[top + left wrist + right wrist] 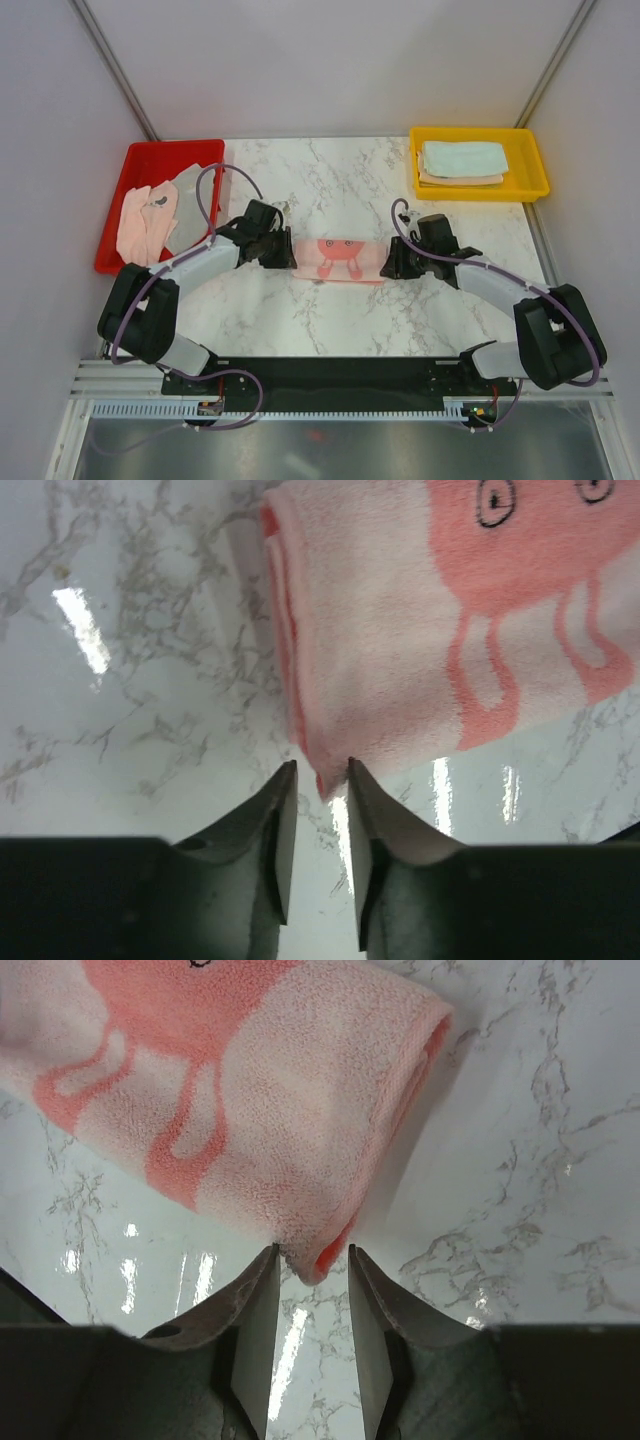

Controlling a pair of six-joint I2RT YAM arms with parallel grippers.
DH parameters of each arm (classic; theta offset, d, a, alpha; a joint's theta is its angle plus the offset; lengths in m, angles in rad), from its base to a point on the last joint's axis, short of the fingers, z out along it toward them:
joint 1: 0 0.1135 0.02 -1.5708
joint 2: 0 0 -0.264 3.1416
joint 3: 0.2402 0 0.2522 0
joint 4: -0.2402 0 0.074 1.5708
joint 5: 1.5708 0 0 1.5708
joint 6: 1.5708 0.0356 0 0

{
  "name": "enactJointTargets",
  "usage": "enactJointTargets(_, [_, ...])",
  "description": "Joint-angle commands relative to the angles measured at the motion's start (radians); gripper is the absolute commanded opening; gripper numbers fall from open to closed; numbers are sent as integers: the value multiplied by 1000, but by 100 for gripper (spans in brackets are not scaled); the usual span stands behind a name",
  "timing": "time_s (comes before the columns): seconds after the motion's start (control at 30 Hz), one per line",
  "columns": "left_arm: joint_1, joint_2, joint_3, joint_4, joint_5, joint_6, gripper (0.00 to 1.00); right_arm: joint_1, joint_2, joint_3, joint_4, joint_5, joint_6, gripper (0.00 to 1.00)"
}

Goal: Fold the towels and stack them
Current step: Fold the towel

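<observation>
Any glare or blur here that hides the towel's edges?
Left wrist: glare streaks on the marble table, pink towel slightly soft, edges readable. Right wrist: small glints on the marble, towel weave sharp. Top external: even light, soft shadows only.

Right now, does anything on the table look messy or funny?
Only the red plastic tray at the left: its pink and grey cloth towels lie crumpled, unfolded. The pink folded towel with a printed creature lies flat mid-table, and the yellow plastic tray holds a neat stack. Nothing spilled or torn.
</observation>
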Motion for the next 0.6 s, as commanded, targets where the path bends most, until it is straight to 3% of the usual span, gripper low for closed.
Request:
enactJointTargets(0.0, [-2, -34, 62, -101, -124, -46, 37, 3, -53, 33, -63, 37, 32, 42])
enactJointTargets(0.13, [-2, -64, 161, -184, -193, -56, 43, 3, -79, 85, -145, 68, 62, 45])
enactJointTargets(0.17, [-2, -69, 187, -187, -161, -63, 44, 3, -77, 111, -156, 60, 69, 45])
enactJointTargets(0.2, [-13, -71, 200, -148, -29, -84, 44, 3, -56, 138, -141, 8, 82, 43])
enactJointTargets(0.23, [-13, -71, 200, -147, -28, -92, 44, 3, -56, 142, -140, 8, 82, 43])
enactJointTargets(0.37, [-36, -35, 146, -49, 91, -127, 43, 6, 11, 111, 18, -142, 141, 43])
enactJointTargets(0.57, [-39, 52, 28, 47, 77, -150, 42, 4, 113, -4, 177, -106, 156, 46])
